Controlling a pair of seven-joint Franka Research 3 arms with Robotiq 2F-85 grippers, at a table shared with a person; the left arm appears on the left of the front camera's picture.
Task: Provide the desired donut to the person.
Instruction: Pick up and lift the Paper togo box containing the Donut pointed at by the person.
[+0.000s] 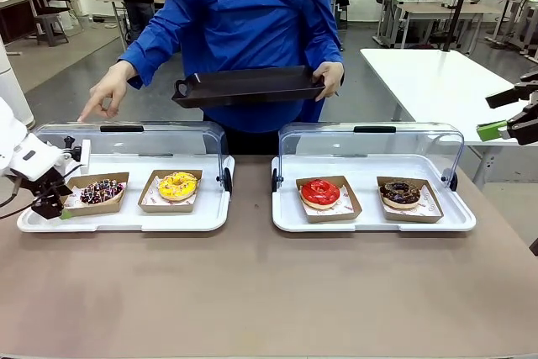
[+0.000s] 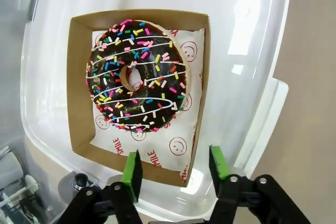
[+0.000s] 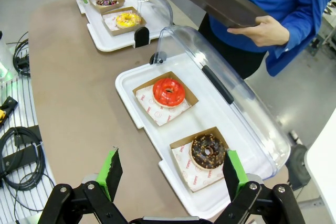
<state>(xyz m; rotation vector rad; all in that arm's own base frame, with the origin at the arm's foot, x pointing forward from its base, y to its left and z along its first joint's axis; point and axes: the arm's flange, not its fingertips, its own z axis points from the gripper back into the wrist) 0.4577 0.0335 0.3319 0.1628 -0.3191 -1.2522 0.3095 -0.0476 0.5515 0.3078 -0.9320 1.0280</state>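
The person in a blue shirt stands across the table. One hand points down at the left case, and the other holds a black tray. Below the pointing hand lies a chocolate donut with coloured sprinkles in a cardboard tray. My left gripper is at that tray's near corner. Its green pads stand apart on either side of the corner and are not pressing on it. My right gripper hangs open, high at the right, with nothing in it.
A yellow donut shares the left white case. The right case holds a red donut and a chocolate donut. Both clear lids stand raised behind. Bare brown table lies in front.
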